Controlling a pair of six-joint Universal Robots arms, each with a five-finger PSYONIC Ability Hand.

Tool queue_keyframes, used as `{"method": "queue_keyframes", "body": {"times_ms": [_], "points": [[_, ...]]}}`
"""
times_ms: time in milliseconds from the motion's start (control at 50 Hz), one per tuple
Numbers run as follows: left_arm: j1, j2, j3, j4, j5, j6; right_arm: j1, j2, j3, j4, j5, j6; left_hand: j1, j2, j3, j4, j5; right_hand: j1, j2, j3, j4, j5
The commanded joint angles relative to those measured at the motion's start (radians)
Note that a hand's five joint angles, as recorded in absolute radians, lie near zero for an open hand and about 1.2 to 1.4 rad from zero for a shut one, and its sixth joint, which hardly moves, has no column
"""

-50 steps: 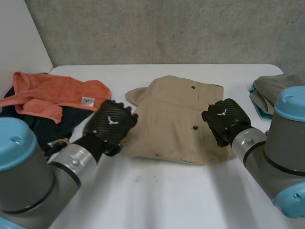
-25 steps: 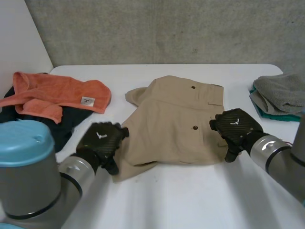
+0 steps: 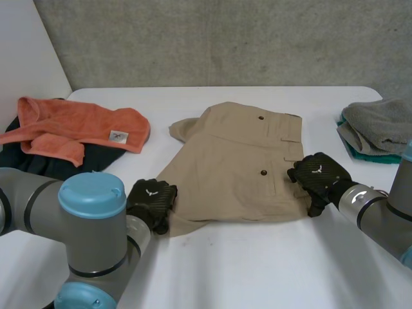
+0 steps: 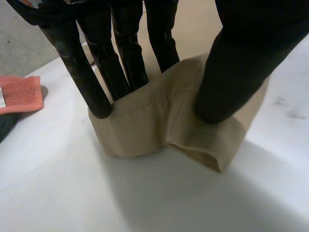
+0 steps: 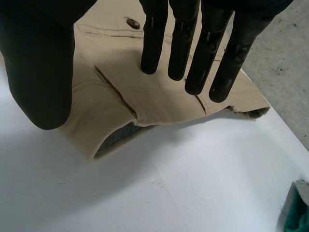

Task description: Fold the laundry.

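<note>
A beige pair of shorts (image 3: 235,167) lies folded flat on the middle of the white table (image 3: 257,270), buttons up. My left hand (image 3: 151,201) is at its near left corner. In the left wrist view the thumb (image 4: 236,72) and the straight fingers (image 4: 120,58) pinch a raised fold of that beige cloth (image 4: 154,125) between them. My right hand (image 3: 318,177) is at the shorts' near right corner. In the right wrist view its fingers (image 5: 181,48) are straight and spread above the beige cloth (image 5: 116,82), with the thumb apart and nothing held.
An orange towel (image 3: 77,129) lies over a dark garment (image 3: 38,164) at the table's left side. A grey cloth (image 3: 380,125) sits on a teal one (image 3: 370,154) at the right edge. A concrete wall stands behind the table.
Both hands have come down toward the table's near side. The left hand moved to the shorts' near left corner and closed on it. The right hand uncurled at the near right corner.
</note>
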Motion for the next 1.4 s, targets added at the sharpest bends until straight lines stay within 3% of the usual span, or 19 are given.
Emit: {"method": "queue_keyframes", "body": {"times_ms": [20,120,300,420,680,840,960,1160,1320,1400], "points": [[-0.001,-0.023,0.023,0.019,-0.001,0.003,0.002,0.042,-0.035,0.0,0.006,0.001,0.427,0.426,0.45,0.427,0.436,0.363,0.272,0.271,0.274,0.304],[-0.001,-0.033,0.036,0.016,-0.001,0.009,0.002,0.046,-0.053,0.002,-0.002,0.001,0.428,0.426,0.45,0.427,0.436,0.889,0.799,0.798,0.801,0.831],[0.005,0.029,0.104,0.025,-0.007,0.146,0.008,0.006,-0.095,0.026,0.007,0.018,0.428,0.426,0.45,0.427,0.436,0.891,0.8,0.8,0.802,0.832],[0.022,0.231,0.225,0.056,-0.001,0.231,0.062,-0.2,-0.209,0.045,0.012,0.134,0.428,0.426,0.45,0.427,0.436,0.891,0.8,0.8,0.802,0.832],[0.065,0.549,0.449,0.131,0.009,0.245,0.061,-0.534,-0.505,0.121,0.016,0.416,0.428,0.426,0.45,0.427,0.436,0.891,0.8,0.8,0.802,0.832],[0.065,0.641,0.561,0.134,0.028,0.245,0.045,-0.587,-0.67,0.179,0.015,0.519,0.428,0.426,0.45,0.427,0.436,0.891,0.8,0.8,0.802,0.832],[0.085,0.609,0.581,0.134,0.109,0.244,0.047,-0.534,-0.687,0.233,0.012,0.521,0.428,0.426,0.45,0.427,0.436,0.891,0.8,0.8,0.802,0.832],[0.136,0.316,0.583,0.132,0.149,0.245,0.065,-0.307,-0.584,0.236,0.032,0.515,0.428,0.426,0.45,0.427,0.436,0.891,0.8,0.8,0.802,0.832],[0.206,-0.02,0.678,0.145,0.198,0.247,0.11,-0.058,-0.61,0.193,0.114,0.434,0.428,0.426,0.45,0.427,0.436,0.891,0.8,0.8,0.802,0.832],[0.208,-0.192,0.796,0.146,0.218,0.255,0.128,0.089,-0.659,0.076,0.225,0.381,0.428,0.426,0.45,0.427,0.436,0.891,0.8,0.8,0.802,0.832]]}}
